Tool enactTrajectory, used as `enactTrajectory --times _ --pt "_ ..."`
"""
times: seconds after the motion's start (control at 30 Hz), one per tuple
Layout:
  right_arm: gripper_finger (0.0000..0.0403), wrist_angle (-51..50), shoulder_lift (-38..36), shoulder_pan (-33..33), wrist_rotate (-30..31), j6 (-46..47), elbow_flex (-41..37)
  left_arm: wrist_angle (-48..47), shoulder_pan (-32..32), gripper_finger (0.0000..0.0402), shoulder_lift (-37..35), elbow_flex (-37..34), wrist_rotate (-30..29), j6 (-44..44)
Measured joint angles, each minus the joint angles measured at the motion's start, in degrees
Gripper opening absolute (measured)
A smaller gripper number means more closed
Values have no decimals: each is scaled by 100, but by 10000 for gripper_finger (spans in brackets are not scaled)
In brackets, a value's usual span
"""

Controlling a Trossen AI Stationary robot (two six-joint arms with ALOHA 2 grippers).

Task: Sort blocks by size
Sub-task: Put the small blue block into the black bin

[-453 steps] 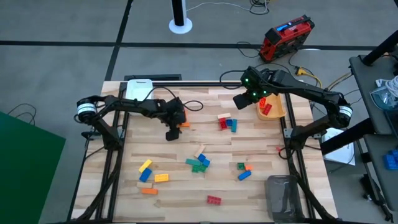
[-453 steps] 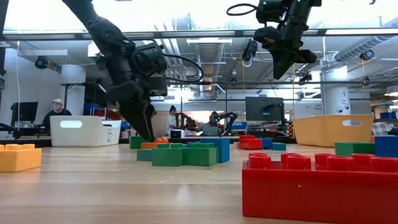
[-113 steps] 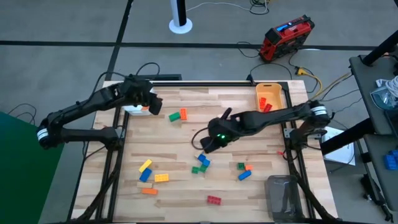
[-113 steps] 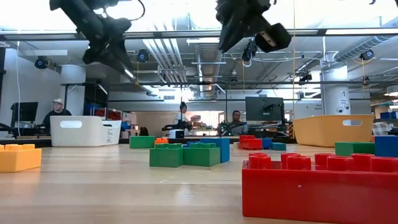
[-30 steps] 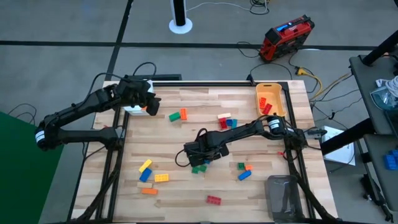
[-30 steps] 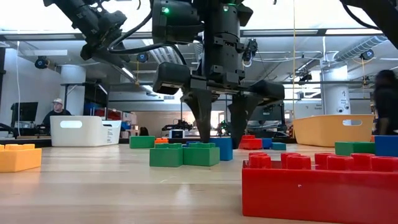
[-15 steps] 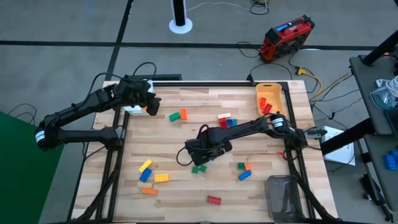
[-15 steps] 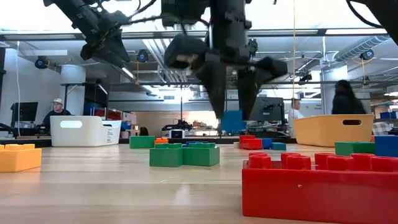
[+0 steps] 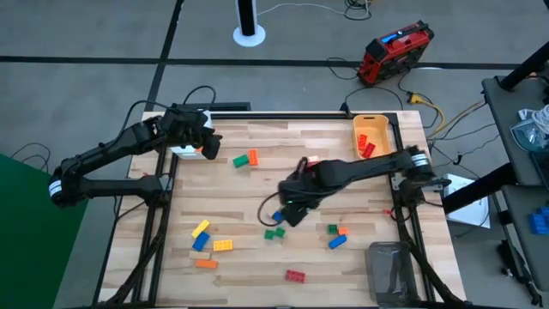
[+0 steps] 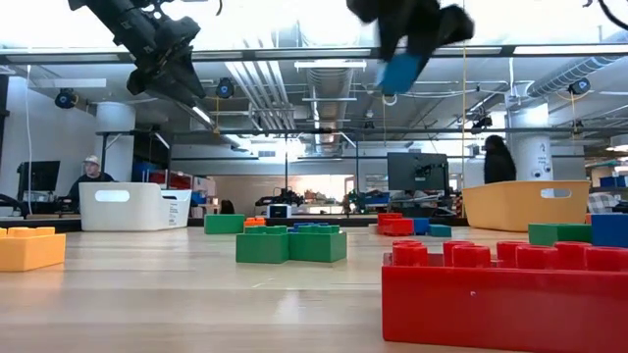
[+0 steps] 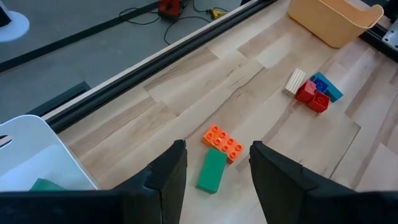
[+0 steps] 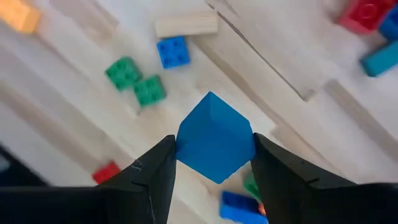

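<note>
blue block (image 12: 215,137) clamped in right end effector (image 12: 212,163), lifted above mid-counter (image 9: 343,137) | green blocks (image 12: 135,81), small blue block (image 12: 173,51), beige block (image 12: 186,25) lying below | left end effector (image 11: 215,167) parted, beside white bin (image 11: 37,155)

Three bins are counted, one white bin (image 10: 132,208), one orange-yellow bin (image 9: 375,119) and one grey bin (image 9: 390,251), along with two red blocks (image 9: 363,137) (image 9: 369,150) inside the orange-yellow one, two yellow blocks (image 9: 200,228) (image 9: 222,245) on the table (image 9: 214,193), one lifted blue block (image 12: 214,137), and two people (image 10: 90,176) (image 10: 496,157) in the room behind.
</note>
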Motion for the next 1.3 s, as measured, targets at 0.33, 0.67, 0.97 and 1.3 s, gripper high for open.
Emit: enactTrajectory --times 0.33,0.67,0.97,1.3 --pt "178 -382 -1707 1176 235 716 -1476 2 0 153 2 1 0 0" --pt "178 239 -2798 3242 123 3052 -3079 2 0 153 2 2 0 0" --pt "177 451 -2723 4733 -44 4732 -3549 7 0 153 2 0 -11 109" --pt "190 1532 -2089 5184 -249 5455 -4011 17 0 153 2 2 -17 149"
